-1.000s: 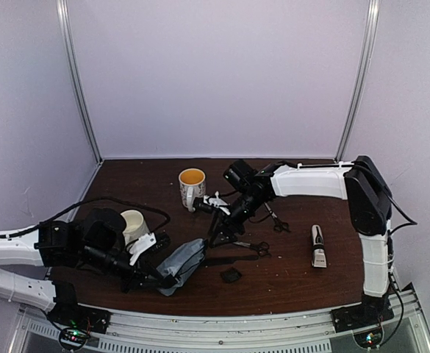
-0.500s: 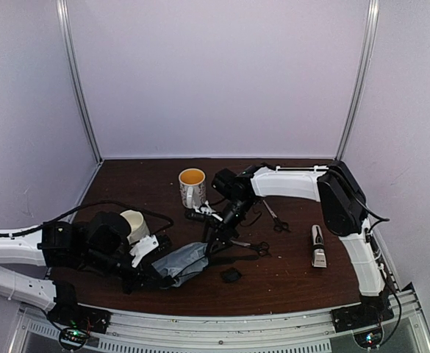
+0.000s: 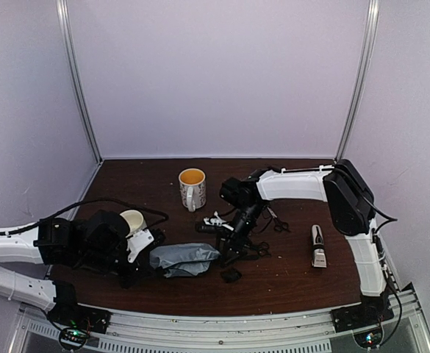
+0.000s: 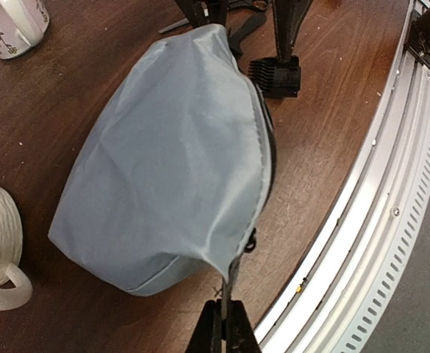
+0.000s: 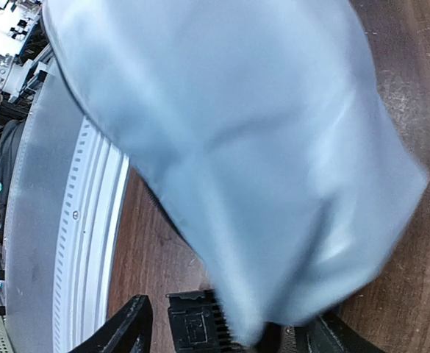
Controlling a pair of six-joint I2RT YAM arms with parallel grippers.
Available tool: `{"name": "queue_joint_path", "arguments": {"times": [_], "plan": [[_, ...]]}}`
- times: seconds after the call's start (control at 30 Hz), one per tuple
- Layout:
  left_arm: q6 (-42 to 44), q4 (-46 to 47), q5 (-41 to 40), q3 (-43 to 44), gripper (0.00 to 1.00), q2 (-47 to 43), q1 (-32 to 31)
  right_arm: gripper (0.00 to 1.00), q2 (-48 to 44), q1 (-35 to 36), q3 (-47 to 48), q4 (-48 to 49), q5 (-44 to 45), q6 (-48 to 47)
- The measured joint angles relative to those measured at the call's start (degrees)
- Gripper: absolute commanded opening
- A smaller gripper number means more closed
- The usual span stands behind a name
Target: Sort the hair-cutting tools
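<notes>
- Top external view is showing the grey zip pouch (image 3: 184, 259) held up over the dark wooden bench (image 3: 141, 184), near its front edge, between the two arms.
- Left wrist view is showing the left fingers (image 4: 209, 334) clenched, pinching the pouch's zipper edge at its near end.
- The right fingers (image 5: 126, 331) are hanging spread apart over the pouch's other end, grasping nothing.
- The clipper guard (image 3: 231, 276) is lying just beside that end, and in the right wrist view it is showing between the right fingers, so the right arm is the nearer one.
- The nearer scissors (image 3: 257, 248), the farther scissors (image 3: 277, 220) and the electric clipper (image 3: 317, 246), its long axis running front to back, are lying on the right arm's side.
- The comb is proving hard to make out under the right arm, and the pouch's opening is not showing.
</notes>
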Motion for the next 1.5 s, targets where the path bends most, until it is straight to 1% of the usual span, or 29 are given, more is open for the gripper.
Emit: {"name": "queue_joint_path", "arguments": {"times": [0.13, 0.17, 0.2, 0.33, 0.37, 0.47, 0.5, 0.53, 0.57, 0.6, 0.67, 0.7, 0.73, 0.77, 0.8, 0.9, 1.03, 1.17, 1.33, 1.4, 1.5], "plan": [[-0.83, -0.7, -1.38, 0.0, 0.0, -1.03, 0.0, 0.67, -1.73, 0.0, -3.19, 6.21, 1.81, 5.11], [-1.05, -0.83, -1.44, 0.0, 0.0, -0.94, 0.0, 0.66, -2.32, 0.0, -4.26, 8.15, 2.47, 6.82], [-1.22, -0.98, -1.51, 0.0, 0.0, -0.83, 0.0, 0.63, -2.99, 0.0, -5.62, 10.29, 3.34, 8.15], [-1.62, -1.6, -1.73, 0.0, 0.0, 0.35, 0.0, 0.45, -5.55, -0.04, -9.33, 15.26, 5.53, 12.07], [-1.66, -1.73, -1.79, 0.0, 0.0, 0.63, 0.0, 0.37, -5.79, -0.07, -9.46, 15.82, 5.7, 12.44], [-1.84, -1.88, -1.88, 0.04, 0.0, 1.36, 0.0, 0.05, -6.14, -0.39, -9.57, 17.35, 5.6, 13.6], [-1.88, -1.97, -1.99, 0.09, 0.0, 1.46, 0.0, 0.0, -6.14, -0.52, -9.57, 17.66, 5.35, 13.79], [-1.97, -2.05, -2.21, 0.2, 0.01, 1.57, 0.0, 0.0, -6.14, -0.7, -9.6, 17.73, 5.16, 13.99], [-2.08, -2.21, -2.56, 0.37, 0.1, 1.68, 0.0, 0.0, -6.14, -0.72, -9.57, 17.84, 4.9, 13.81], [-2.25, -2.78, -3.23, 0.87, 0.15, 1.84, 0.0, 0.0, -6.14, -0.74, -9.53, 17.7, 4.57, 14.16], [-2.54, -4.72, -4.94, 2.69, 0.2, 2.21, 0.0, 0.0, -6.14, -0.74, -8.96, 16.63, 4.11, 14.53], [-2.71, -5.97, -5.99, 4.02, 0.27, 2.43, 0.0, 0.0, -6.14, -0.74, -8.33, 15.43, 3.74, 14.43], [-2.67, -7.17, -7.06, 5.7, 0.4, 2.62, 0.0, 0.0, -6.14, -0.74, -7.52, 14.25, 3.3, 14.43], [-2.56, -8.74, -8.41, 7.93, 0.49, 2.86, 0.0, 0.0, -6.14, -0.74, -6.47, 12.96, 2.8, 14.43], [-1.9, -9.73, -9.4, 9.77, 0.5, 3.08, 0.0, 0.0, -6.14, -0.74, -5.7, 12.02, 2.38, 14.43], [-0.26, -12.87, -13.16, 16.98, 0.5, 4.5, -0.13, 0.0, -5.75, -0.74, -1.73, 5.99, 0.74, 13.25], [4.07, -13.33, -17.25, 22.64, 0.5, 6.47, -1.9, 0.0, -3.56, -0.74, 4.35, -1.99, -1.03, 13.11], [10.19, -10.6, -19.85, 22.38, 0.51, 8.55, -4.59, 0.0, -1.86, -0.74, 5.68, -7.28, -2.75, 13.53], [18.6, -5.64, -23.02, 19.06, 0.51, 12.74, -4.81, 0.0, 0.7, -0.74, 8.5, -15.54, -4.98, 11.34], [22.08, -3.8, -22.99, 18.53, 0.51, 15.47, -4.81, 0.0, 2.4, -0.74, 10.99, -19.85, -6.49, 9.51], [25.55, -1.36, -21.0, 18.21, 0.51, 17.55, -4.81, 0.0, 4.04, -0.74, 12.85, -23.65, -8.5, 7.56]]}}
